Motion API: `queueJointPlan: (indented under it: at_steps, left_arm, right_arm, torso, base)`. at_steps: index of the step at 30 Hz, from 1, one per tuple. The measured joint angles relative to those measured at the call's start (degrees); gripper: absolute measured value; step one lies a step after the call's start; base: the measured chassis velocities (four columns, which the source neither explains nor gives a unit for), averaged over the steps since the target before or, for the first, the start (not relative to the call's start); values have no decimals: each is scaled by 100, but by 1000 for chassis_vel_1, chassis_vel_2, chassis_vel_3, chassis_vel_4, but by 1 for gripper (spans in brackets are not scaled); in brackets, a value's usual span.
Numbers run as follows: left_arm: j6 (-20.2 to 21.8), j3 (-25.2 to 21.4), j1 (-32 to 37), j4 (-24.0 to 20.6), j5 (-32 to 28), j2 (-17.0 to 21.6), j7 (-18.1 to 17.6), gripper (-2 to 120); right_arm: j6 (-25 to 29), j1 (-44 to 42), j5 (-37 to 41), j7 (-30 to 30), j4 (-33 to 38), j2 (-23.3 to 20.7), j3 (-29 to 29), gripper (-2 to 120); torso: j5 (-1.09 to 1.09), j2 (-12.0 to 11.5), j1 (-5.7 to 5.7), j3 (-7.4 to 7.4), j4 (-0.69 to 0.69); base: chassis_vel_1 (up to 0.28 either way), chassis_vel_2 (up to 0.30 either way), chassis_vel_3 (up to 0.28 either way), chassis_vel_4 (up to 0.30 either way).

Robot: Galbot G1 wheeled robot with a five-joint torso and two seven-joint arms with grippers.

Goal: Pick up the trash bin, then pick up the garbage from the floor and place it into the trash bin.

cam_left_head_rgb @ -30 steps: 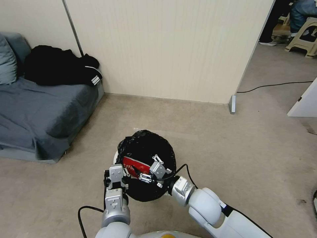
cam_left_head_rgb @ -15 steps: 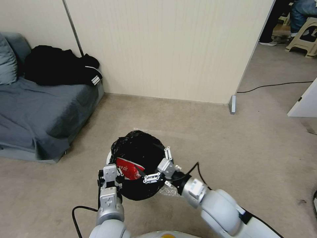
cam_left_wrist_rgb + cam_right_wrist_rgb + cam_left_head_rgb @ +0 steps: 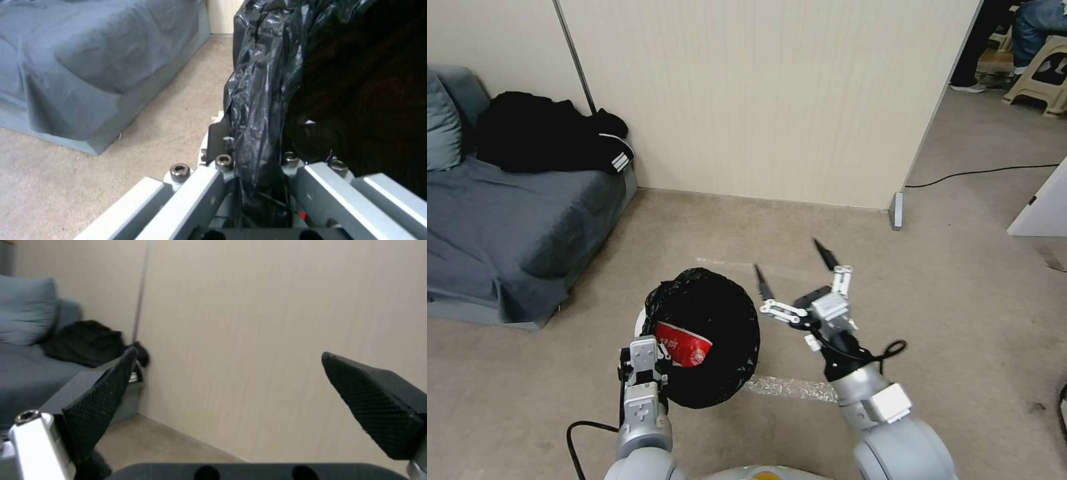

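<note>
1. The left gripper (image 3: pixel 647 357) is clamped on the left rim of the trash bin (image 3: pixel 707 333), holding it above the floor (image 3: pixel 960 320).
2. A red-and-white wrapper (image 3: pixel 682 343) lies inside the bin's black liner.
3. The right gripper (image 3: pixel 795 270) hangs just right of the bin, fingers spread wide and holding nothing.
4. Bare carpet lies open to the right; the sofa (image 3: pixel 507 227) edge stands well left.

- You can't see the left gripper's (image 3: pixel 644 353) fingertips; the bin's (image 3: pixel 704 333) black liner (image 3: pixel 258 100) covers them.
- The red wrapper (image 3: pixel 682 344) is partly hidden under the liner's fold.
- The sofa (image 3: pixel 500 220) is cut off at the picture's left edge.
</note>
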Motion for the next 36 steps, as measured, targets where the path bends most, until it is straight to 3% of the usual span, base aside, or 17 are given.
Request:
queueJointPlan:
  at_steps: [10,29,36]
  left_arm:
    - [-109,3,-11,-6,19,-6,-40,1]
    - [-27,-47,70,-145,-40,269,-13,1]
    - [11,25,139,-314,44,256,-12,1]
  right_arm:
    - [363,-357,-109,208,-151,458,179,100]
    - [883,-570,444,45,-369,128,764,100]
    - [920,-556,487,305,-375,122,728,100]
  torso:
    - [0,0,0,0,0]
    - [1,-1,0,0,-1]
    - [1,-1,0,0,0]
  base:
    - [0,0,0,0]
    - [0,0,0,0]
    - [34,36,30,36]
